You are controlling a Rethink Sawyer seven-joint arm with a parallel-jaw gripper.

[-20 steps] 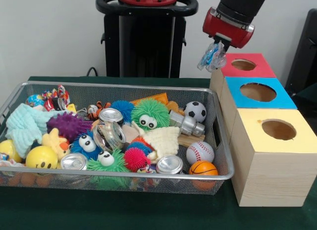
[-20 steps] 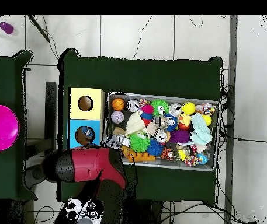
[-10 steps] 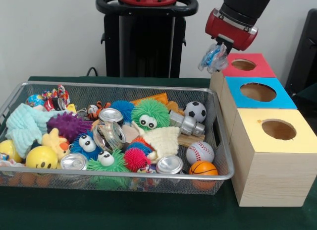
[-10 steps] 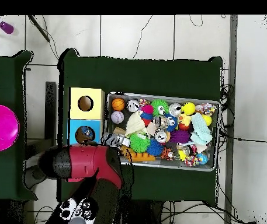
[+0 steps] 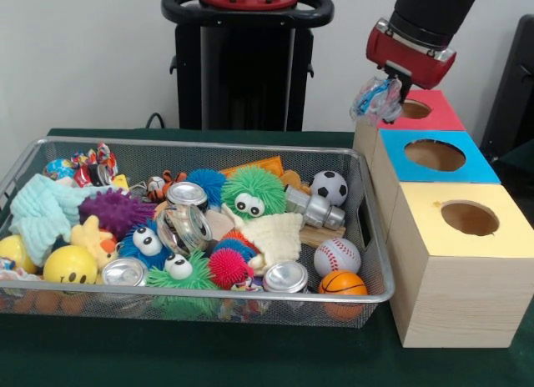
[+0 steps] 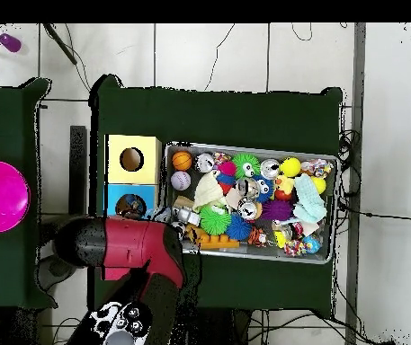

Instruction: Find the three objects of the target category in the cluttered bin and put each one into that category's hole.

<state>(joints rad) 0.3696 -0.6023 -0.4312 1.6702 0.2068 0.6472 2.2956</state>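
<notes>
Sideways toward the boxes, the end effector (image 5: pixel 385 93) has carried its crinkly wrapped sweet (image 5: pixel 375 98) since a second ago. Nearest, the wire bin (image 5: pixel 367 228) sits full of cans, balls and fuzzy toys; no lettering is readable. Right of the bin stand the yellow box (image 5: pixel 455 262) and blue box (image 5: pixel 417 166). Farthest, it hangs clenched on the sweet beside the red box (image 5: pixel 434 116), probably lining up over that hole.
</notes>
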